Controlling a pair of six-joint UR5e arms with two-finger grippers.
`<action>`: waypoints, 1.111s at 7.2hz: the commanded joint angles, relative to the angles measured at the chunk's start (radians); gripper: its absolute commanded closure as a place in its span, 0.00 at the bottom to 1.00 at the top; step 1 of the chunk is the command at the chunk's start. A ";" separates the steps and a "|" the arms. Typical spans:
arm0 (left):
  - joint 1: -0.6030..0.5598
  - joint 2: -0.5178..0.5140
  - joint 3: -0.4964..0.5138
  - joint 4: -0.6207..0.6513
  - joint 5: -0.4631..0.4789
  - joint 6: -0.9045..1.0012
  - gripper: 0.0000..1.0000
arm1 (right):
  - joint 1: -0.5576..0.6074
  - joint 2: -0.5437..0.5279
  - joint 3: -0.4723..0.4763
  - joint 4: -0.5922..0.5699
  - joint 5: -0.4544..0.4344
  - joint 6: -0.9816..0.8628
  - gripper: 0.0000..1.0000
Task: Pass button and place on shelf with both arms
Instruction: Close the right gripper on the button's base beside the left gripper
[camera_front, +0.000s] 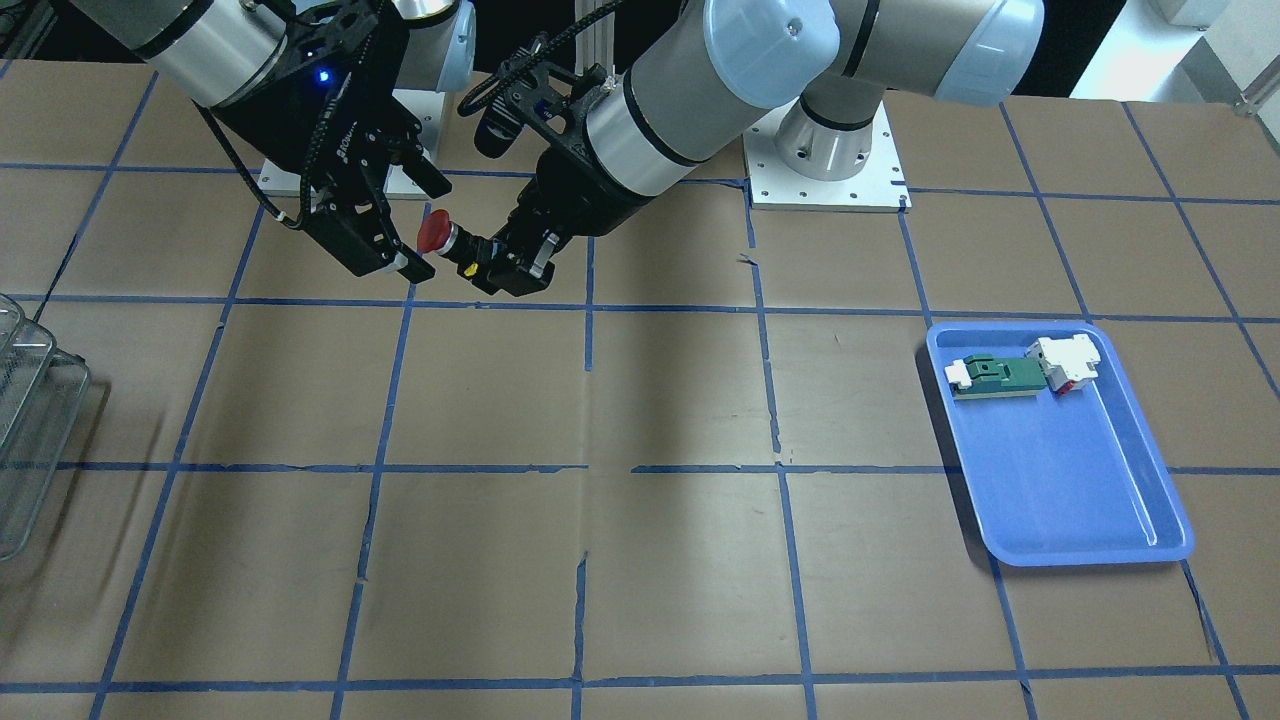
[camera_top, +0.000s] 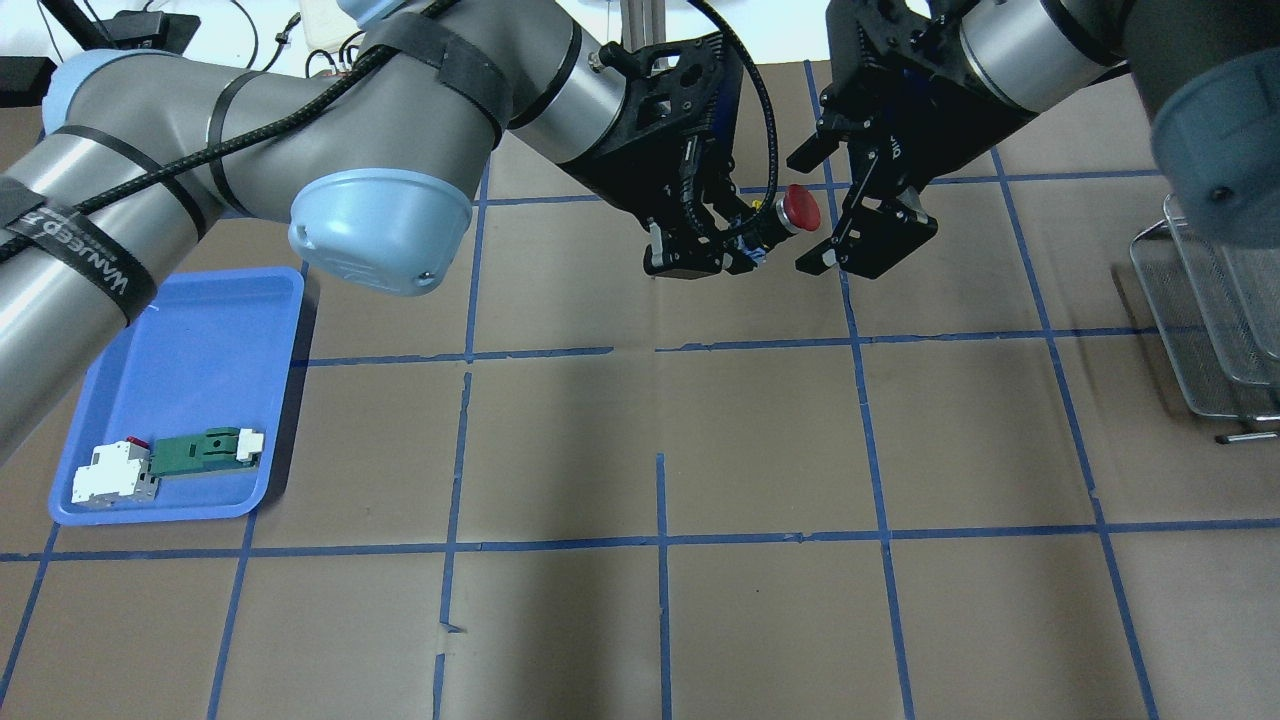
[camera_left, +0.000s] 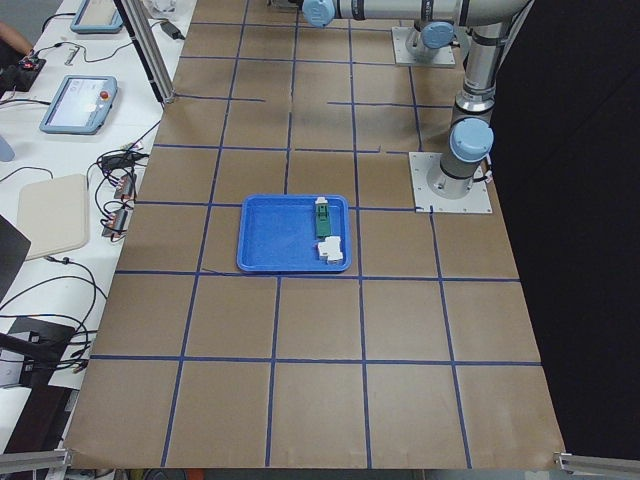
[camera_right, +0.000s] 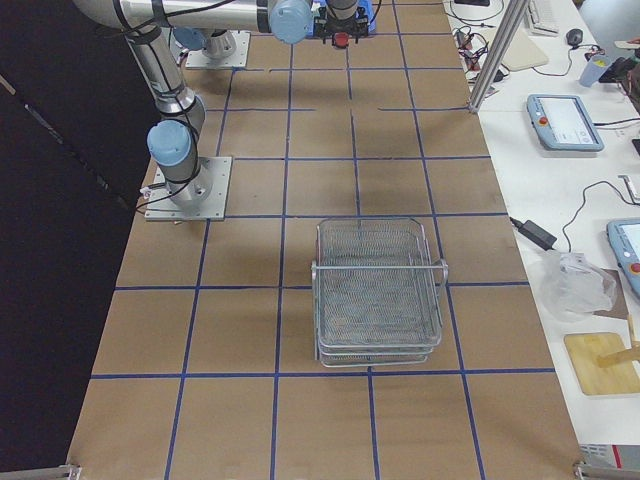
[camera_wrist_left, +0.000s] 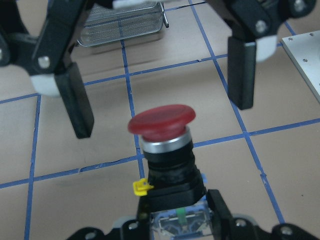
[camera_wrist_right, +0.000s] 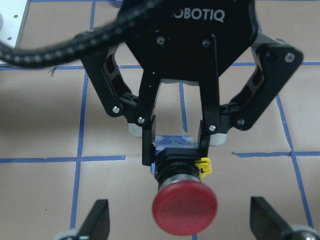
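Handover point, up in the air over the table (camera_top: 760, 450): the left gripper (camera_wrist_right: 177, 144) has its jaws clenched on the black base of the button (camera_wrist_left: 165, 150), with the red cap aimed straight at the right gripper (camera_wrist_left: 159, 90). The right jaws are spread wide, one finger on each side of the cap, touching nothing. The shelf (camera_right: 378, 300) waits well apart, out at the right arm's end of the table. The risk, I'd say, is the grab itself: that cap is a smooth dome, so jaws closing on its sloped rim rather than the collar below could squirt it out. If the left lets go before the right has a firm bite, the button drops and may roll. The two sets of fingers are also near each other, so a deeper push could knock them together or catch the little yellow tab (camera_wrist_right: 202, 165). It's hard to judge how far along the button the right fingers reach, since the right wrist view shows only their tips at its bottom edge. The left pads hide behind the base. The shelf is cropped in the overhead and front views, and the side views show the grippers tiny or hardly at all. The blue tray (camera_top: 200, 330) sits far off on the left arm's side
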 joint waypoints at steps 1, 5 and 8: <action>0.000 0.001 0.000 0.000 0.000 0.000 1.00 | 0.004 0.001 0.001 0.000 0.000 0.022 0.04; 0.000 0.004 0.000 -0.002 -0.026 0.001 1.00 | 0.004 -0.001 -0.002 -0.003 0.000 0.022 0.61; 0.006 -0.004 -0.005 -0.002 -0.017 0.001 0.01 | 0.004 -0.001 -0.009 -0.001 -0.006 0.022 1.00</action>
